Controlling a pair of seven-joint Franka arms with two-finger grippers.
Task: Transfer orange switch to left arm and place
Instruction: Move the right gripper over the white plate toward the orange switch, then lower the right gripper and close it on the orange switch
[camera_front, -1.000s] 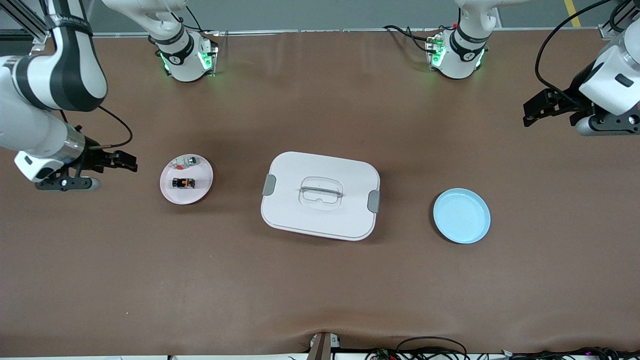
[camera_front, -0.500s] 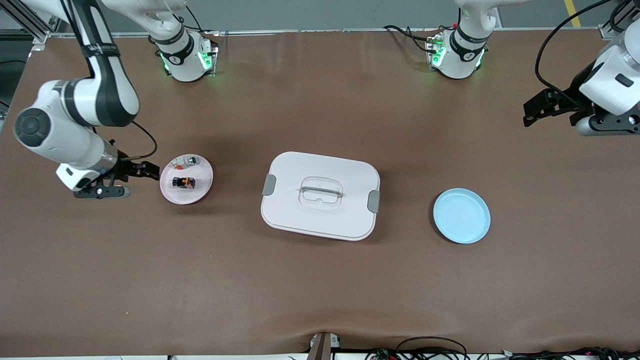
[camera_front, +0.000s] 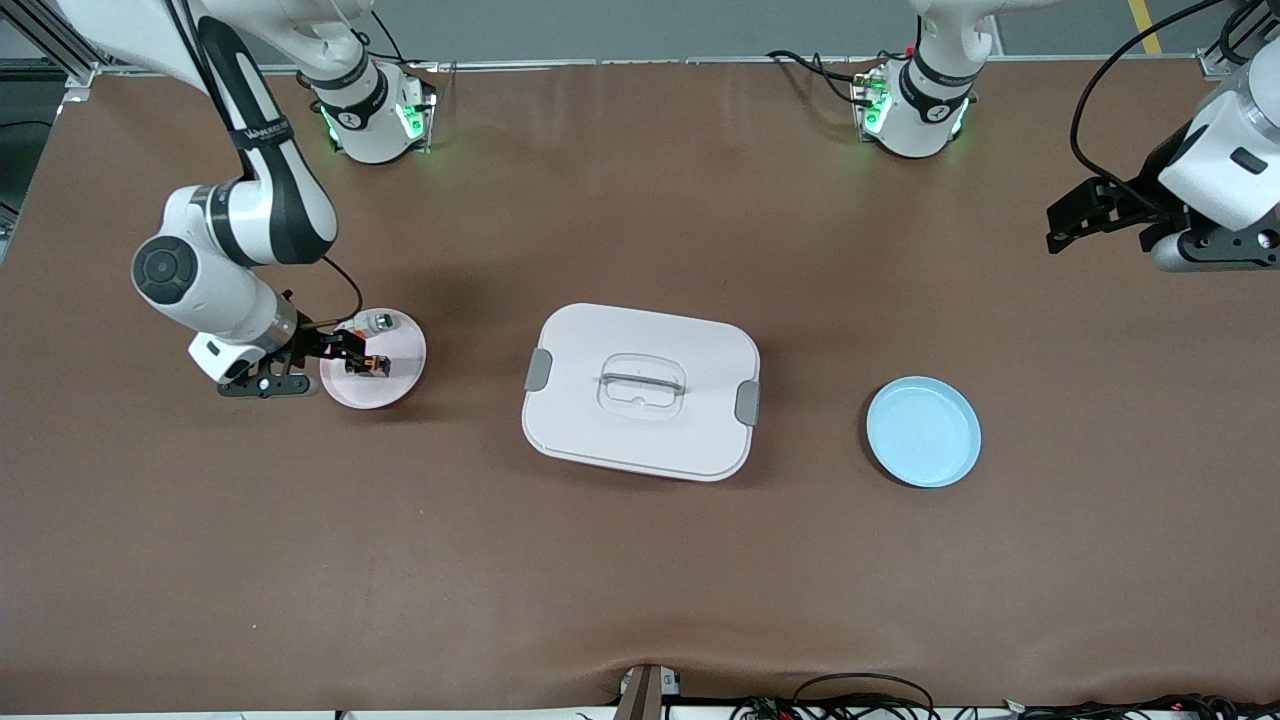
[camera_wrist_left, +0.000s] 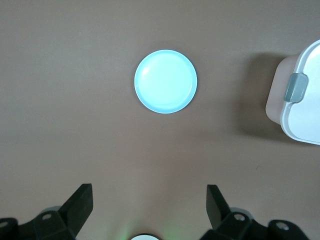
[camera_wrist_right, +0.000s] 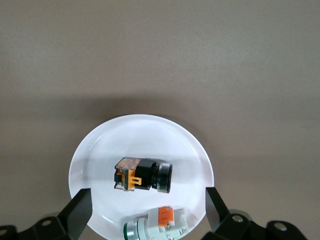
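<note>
1. Your right pincer (camera_front: 345, 352) has swung in from the worktop's edge and now hangs over the pink plate (camera_front: 400, 385), jaws spread wide and holding nothing.
2. The orange switch (camera_front: 368, 366) lies on that plate, right under the pincer, beside a green-and-silver part (camera_front: 382, 322); you look lined up to come down and grasp.
3. The box (camera_front: 640, 390) sits mid-worktop, between both plates, so plan the handover around it.
4. The blue plate (camera_front: 923, 431) sits bare.
5. Your left pincer (camera_front: 1075, 222) waits at its own end, wide open, unchanged.
</note>
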